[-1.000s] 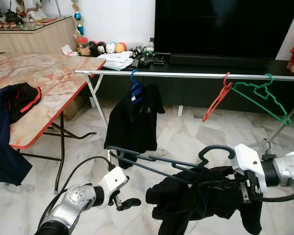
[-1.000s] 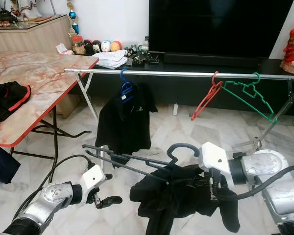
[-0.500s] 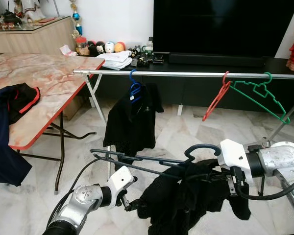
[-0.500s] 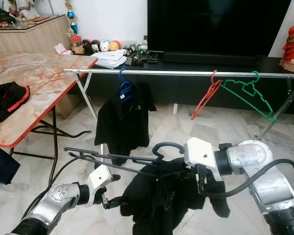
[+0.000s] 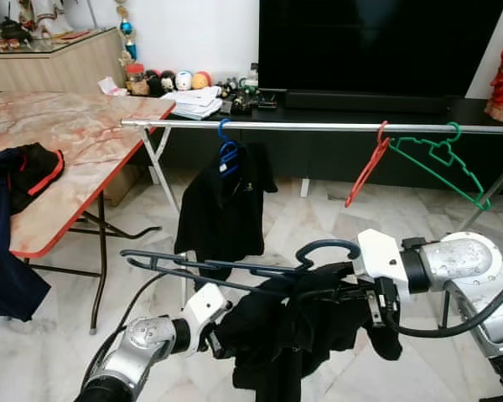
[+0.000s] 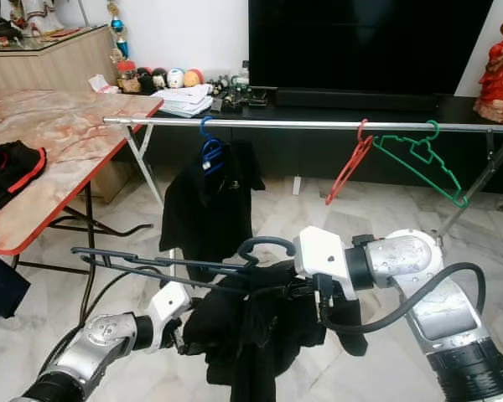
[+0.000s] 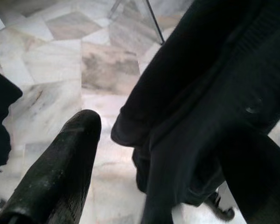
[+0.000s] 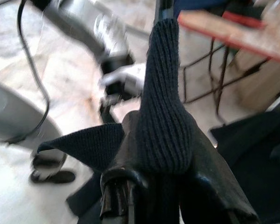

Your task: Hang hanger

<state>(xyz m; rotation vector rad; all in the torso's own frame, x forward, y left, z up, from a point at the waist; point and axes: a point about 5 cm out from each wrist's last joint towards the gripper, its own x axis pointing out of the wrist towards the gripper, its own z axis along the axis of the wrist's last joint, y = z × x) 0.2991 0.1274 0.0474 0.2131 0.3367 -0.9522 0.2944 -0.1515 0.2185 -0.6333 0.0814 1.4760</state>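
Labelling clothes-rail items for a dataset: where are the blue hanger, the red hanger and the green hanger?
blue hanger (image 5: pixel 228 153), left eye view, on its stacked loops below the hook.
red hanger (image 5: pixel 365 172), left eye view, on its slanting arm.
green hanger (image 5: pixel 453 172), left eye view, on its long lower bar.

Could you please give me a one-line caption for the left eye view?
Right gripper holds a dark hanger with black garment below the clothes rail.

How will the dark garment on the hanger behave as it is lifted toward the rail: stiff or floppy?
Probably floppy: the dark garment sags in bunched folds below the dark hanger, with a loose end drooping under the right gripper. It looks light, since the thin hanger carries it. It may slip sideways, being bunched toward the hook end, so the left gripper beside it could steady it.
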